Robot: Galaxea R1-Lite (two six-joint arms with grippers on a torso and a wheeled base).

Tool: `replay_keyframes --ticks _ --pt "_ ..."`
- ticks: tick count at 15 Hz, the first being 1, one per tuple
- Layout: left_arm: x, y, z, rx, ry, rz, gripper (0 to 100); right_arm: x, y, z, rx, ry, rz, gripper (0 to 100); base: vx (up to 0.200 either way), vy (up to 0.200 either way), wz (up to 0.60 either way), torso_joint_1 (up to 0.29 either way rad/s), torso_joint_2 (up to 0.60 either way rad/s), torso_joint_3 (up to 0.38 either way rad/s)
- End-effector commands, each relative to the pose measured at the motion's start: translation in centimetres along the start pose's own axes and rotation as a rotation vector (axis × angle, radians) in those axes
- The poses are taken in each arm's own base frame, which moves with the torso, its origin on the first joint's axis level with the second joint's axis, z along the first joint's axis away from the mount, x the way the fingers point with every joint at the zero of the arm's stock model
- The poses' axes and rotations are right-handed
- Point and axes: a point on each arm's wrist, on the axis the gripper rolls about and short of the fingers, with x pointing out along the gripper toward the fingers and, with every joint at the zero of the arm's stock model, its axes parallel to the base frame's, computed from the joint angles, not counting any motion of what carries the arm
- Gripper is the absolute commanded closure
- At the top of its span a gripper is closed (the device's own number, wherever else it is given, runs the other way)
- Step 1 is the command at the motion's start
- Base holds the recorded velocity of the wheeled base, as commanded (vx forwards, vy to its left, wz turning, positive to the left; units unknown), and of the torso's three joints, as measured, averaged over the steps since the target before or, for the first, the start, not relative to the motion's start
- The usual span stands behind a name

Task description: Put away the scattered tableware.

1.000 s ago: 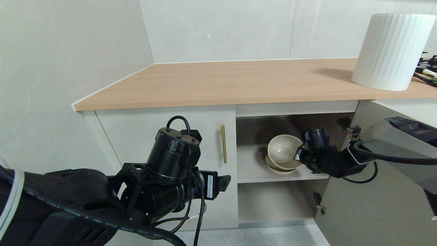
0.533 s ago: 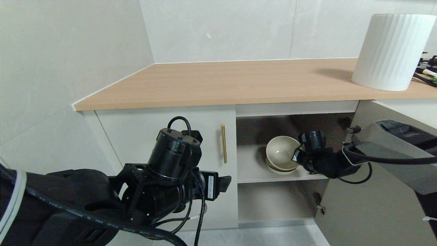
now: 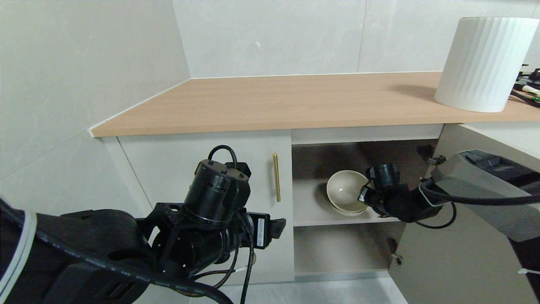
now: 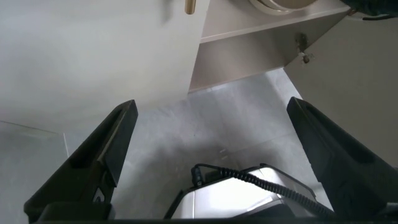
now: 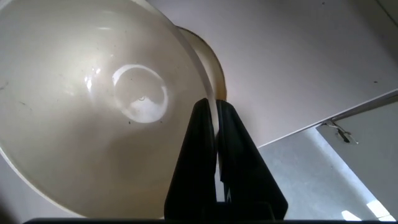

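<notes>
Cream ceramic bowl (image 3: 346,190), its rim pinched in our right jaws, is sinking lower and deeper into the open cabinet (image 3: 363,152) than a second ago and is hanging tipped just over a second cream dish (image 3: 342,208) lying on the white shelf (image 3: 308,204), so we are judging this piece nearly stowed. We are holding the left jaws spread wide and empty, low before the closed door (image 3: 168,160) with the brass bar handle (image 3: 276,177). Overhead, the pale wooden counter (image 3: 274,101) is carrying a white ribbed cylinder (image 3: 485,63) against pale tiled walls (image 3: 270,38).
</notes>
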Motion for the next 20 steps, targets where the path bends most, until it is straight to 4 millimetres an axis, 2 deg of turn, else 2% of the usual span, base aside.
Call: replay_keyframes --ticks 1,2,3,10,12,15,17,19,20 --pt "0.0 0.0 0.0 0.000 0.001 0.001 0 0.0 0.0 0.0 -0.001 0.002 0.000 100 0.000 0.000 0.00 0.000 0.00 0.000" --pt "0.0 0.0 0.0 0.000 -0.001 0.000 0 0.0 0.0 -0.1 -0.003 0.003 -0.001 100 0.000 0.000 0.00 0.000 0.00 0.000" --pt "0.0 0.0 0.0 0.000 -0.001 0.000 0 0.1 -0.1 -0.2 -0.006 0.005 -0.003 0 0.000 0.000 0.00 0.000 0.00 0.000" --pt "-0.1 0.0 0.1 -0.003 -0.006 -0.002 0 -0.4 0.3 -0.4 -0.015 0.013 0.001 0 0.000 0.000 0.00 0.000 0.00 0.000" --pt "-0.2 0.6 0.6 -0.026 -0.023 0.017 0 -2.0 0.4 0.2 -0.025 0.035 -0.003 0 0.000 0.000 0.00 0.000 0.00 0.000" --pt "-3.0 2.5 2.8 -0.115 -0.123 0.021 0 -8.9 0.1 2.0 -0.036 0.092 0.109 0 0.000 0.000 0.00 0.000 0.00 0.000" --pt "-5.8 4.5 4.0 -0.160 -0.201 0.043 0 -15.5 -0.9 2.8 -0.130 0.139 0.271 0 0.000 0.000 0.00 0.000 0.00 0.000" --pt "-9.0 5.4 3.5 -0.164 -0.249 0.032 0 -22.3 -2.1 3.2 -0.244 0.130 0.435 0 0.000 0.000 0.00 0.000 0.00 0.000" --pt "-9.9 5.7 3.1 -0.150 -0.246 0.033 0 -24.6 -2.5 3.5 -0.289 0.119 0.475 0 0.000 0.000 0.00 0.000 0.00 0.000"
